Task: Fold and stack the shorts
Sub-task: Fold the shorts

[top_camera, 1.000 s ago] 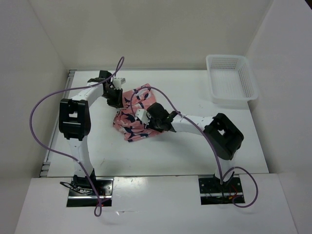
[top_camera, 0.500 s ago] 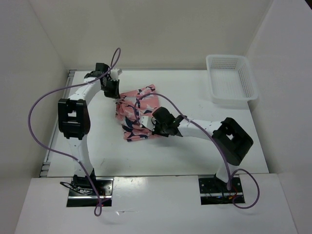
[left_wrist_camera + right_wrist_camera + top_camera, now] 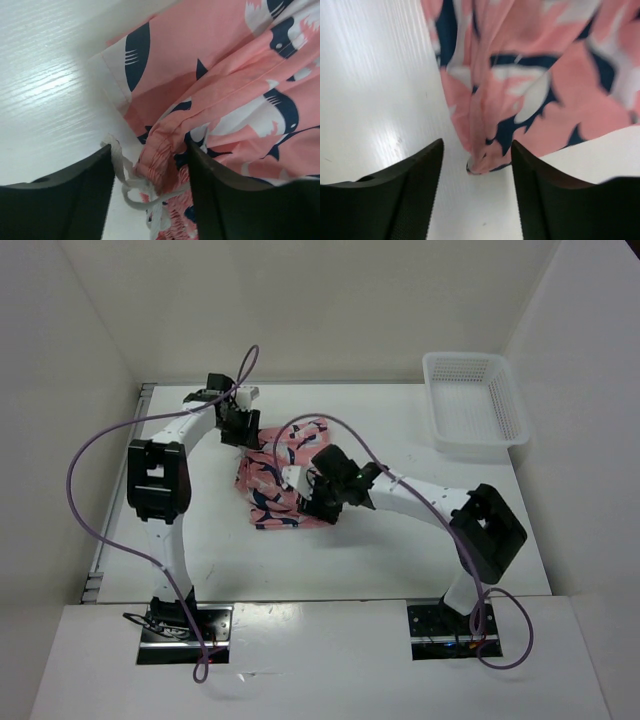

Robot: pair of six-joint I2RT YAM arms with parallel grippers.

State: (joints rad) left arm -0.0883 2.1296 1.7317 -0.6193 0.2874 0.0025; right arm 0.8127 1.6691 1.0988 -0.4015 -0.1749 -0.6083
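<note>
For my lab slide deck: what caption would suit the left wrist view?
Left gripper: jaws straddling the gathered waistband and white drawstring of the shorts.

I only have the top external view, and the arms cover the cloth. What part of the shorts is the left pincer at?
Observer: The left pincer has the gathered waistband of the shorts between its fingers.
Operator: Anything else in there?
Observer: Yes, the white drawstring loops against one finger.
Operator: And the right pincer?
Observer: The right pincer straddles a narrow fold of the fabric that ends between its fingers. I cannot tell whether it grips.
</note>
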